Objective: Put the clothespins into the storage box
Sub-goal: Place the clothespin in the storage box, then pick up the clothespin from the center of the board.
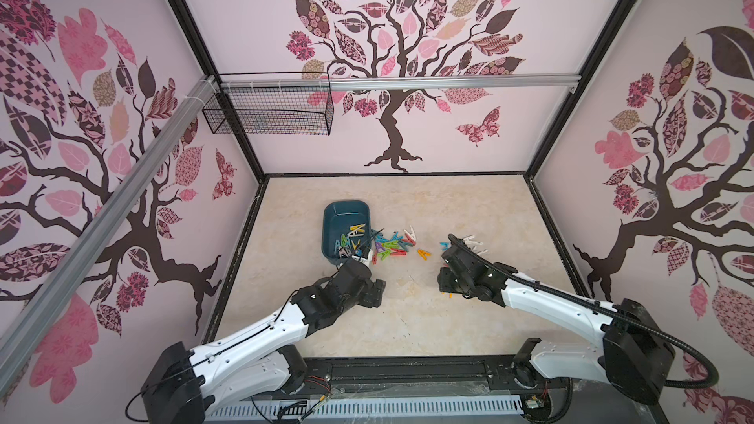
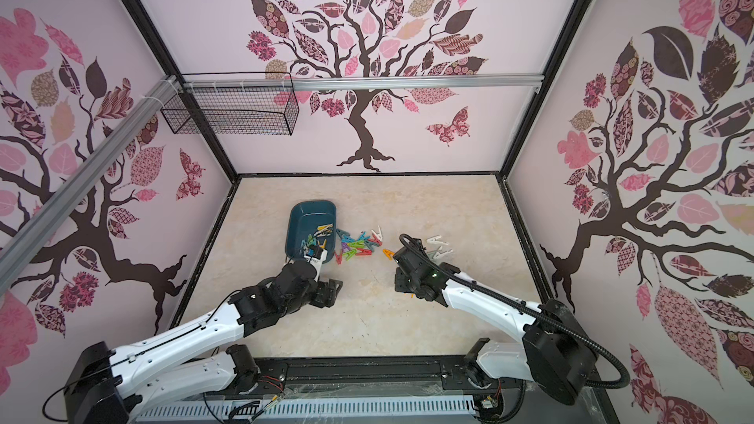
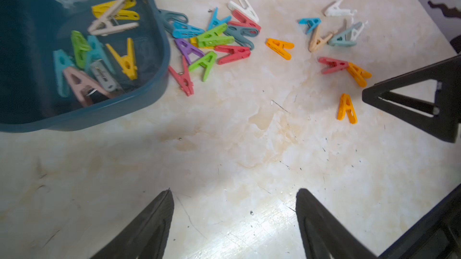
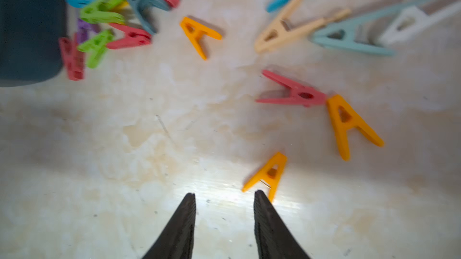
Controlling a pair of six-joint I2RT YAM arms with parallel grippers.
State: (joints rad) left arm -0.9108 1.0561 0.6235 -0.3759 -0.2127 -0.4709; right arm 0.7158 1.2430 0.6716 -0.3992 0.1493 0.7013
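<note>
The dark teal storage box [image 1: 346,222] [image 3: 154,88] sits left of centre on the floor with several clothespins [image 3: 99,58] inside. A mixed-colour heap of clothespins [image 1: 391,246] [image 3: 214,43] lies right beside it. More are scattered toward the right, including orange ones [image 4: 198,34] [image 4: 349,125], a red one [image 4: 296,93] and white ones [image 1: 473,242]. My left gripper [image 3: 234,193] [image 1: 376,291] hangs open over bare floor just in front of the box, holding nothing. My right gripper [image 4: 224,195] [image 1: 444,281] is partly open and empty. An orange clothespin [image 4: 269,173] lies just outside one of its fingertips.
A black wire mesh basket [image 1: 269,111] hangs on the rail at the back left, well above the floor. Patterned walls close in the floor on three sides, with black frame edges [image 1: 240,262] along them. The right gripper's finger [image 3: 411,103] shows in the left wrist view.
</note>
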